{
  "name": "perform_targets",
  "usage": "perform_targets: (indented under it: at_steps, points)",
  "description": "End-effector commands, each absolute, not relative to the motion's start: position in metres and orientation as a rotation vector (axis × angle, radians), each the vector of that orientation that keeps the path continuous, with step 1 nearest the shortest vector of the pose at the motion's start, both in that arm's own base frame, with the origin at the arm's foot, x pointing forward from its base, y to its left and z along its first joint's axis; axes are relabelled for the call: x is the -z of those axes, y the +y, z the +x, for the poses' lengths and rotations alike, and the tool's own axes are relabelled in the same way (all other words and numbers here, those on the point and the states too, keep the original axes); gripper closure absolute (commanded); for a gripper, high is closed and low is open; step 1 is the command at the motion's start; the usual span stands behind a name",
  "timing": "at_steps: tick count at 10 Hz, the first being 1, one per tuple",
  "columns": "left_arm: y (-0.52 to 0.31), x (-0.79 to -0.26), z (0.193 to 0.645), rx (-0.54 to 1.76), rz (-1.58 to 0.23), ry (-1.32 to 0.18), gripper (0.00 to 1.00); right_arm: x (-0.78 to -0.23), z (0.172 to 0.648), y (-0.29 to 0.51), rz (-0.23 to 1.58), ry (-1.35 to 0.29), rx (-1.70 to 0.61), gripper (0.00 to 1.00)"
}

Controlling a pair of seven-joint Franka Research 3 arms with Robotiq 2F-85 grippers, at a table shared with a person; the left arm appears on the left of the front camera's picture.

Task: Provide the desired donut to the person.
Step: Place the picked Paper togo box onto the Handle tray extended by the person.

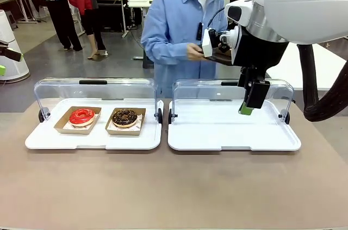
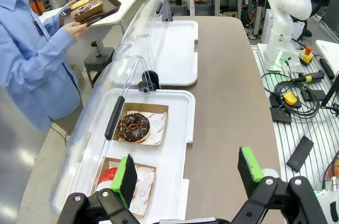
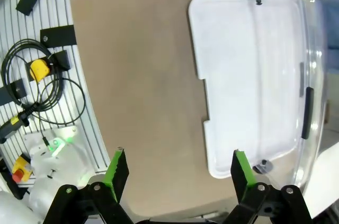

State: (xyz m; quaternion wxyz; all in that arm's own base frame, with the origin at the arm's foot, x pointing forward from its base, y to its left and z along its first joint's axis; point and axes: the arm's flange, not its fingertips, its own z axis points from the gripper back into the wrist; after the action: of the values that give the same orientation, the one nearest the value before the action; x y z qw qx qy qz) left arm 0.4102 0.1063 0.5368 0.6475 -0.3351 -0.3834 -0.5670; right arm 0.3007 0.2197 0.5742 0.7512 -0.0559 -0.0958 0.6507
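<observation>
Left gripper [image 2: 188, 173]: we see our green pads spread wide with nothing between them, hanging above the near end of the left tray.
Right gripper [image 3: 176, 167]: our jaws stand fully apart and empty, above the brown table [image 1: 174, 186] just beside the right tray [image 1: 234, 132].
Left tray [image 1: 92, 138]: white, clear lid raised; it holds two cardboard boats side by side.
Red donut [image 1: 81, 116]: in the outer boat, red glaze.
Chocolate donut [image 1: 124, 117]: in the boat nearer the table's middle, dark with sprinkles.
Right tray: white floor bare, lid raised.
The person [image 1: 182, 29]: stands at the far side behind the trays, light blue shirt, both hands on a dark serving tray [image 2: 103, 9].
Donut on that tray [image 2: 87, 8]: we make out a boxed donut, yellowish on top; the kind we cannot tell.
</observation>
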Motion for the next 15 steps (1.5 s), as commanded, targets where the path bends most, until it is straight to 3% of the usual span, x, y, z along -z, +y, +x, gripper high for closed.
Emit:
perform_targets:
  at_steps: [1, 14, 15]
  points:
    - [0.107, -0.538, 0.409, 1.293, -0.767, -0.876, 0.00, -0.574, 0.299, 0.221, -0.129, -0.208, -1.421, 0.00]
    - [0.107, -0.538, 0.409, 1.293, -0.767, -0.876, 0.00, -0.574, 0.301, 0.220, -0.122, -0.209, -1.422, 0.00]
    - [0.107, -0.538, 0.409, 1.293, -0.767, -0.876, 0.00, -0.583, 0.309, 0.176, 0.036, -0.248, -1.456, 0.00]
